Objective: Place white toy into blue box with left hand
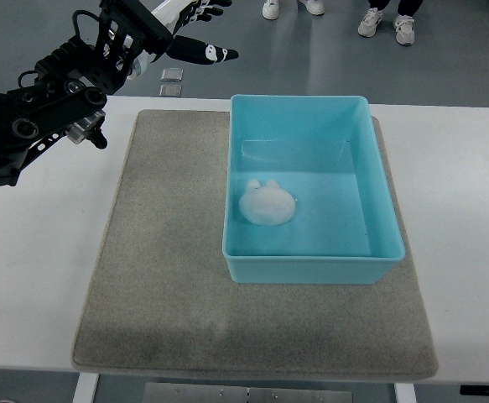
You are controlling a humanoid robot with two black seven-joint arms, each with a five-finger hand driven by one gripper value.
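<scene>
A: Start at the fingers [215, 54]. What are they doing?

B: They are stretched out and slack, pointing toward the right of the picture, with nothing between them. The left hand [181, 38] sits high in the top left, beyond the far edge of the tabletop [34, 269], over the grey floor.

A: And the arm behind it?

B: The left arm [39, 117], black and jointed, comes in from the left edge and rises toward the hand. Part of it hangs over the tabletop's far left corner.

A: Where is the white toy?

B: The white toy [266, 204] lies inside the blue box [311, 270], on its floor, close to the left wall and about midway along it. It is rounded, with two small bumps on its far side. The hand is well apart from it.

A: And the box itself?

B: It stands on the grey mat [160, 277], in the mat's right half, open at the top. The mat lies flat on the white tabletop.

A: Anything beyond the tabletop?

B: Two small square plates [171, 81] on the floor, just below the hand in the picture, and the shoes of people [385, 25] standing along the top edge.

A: The right arm?

B: It does not show.
</scene>
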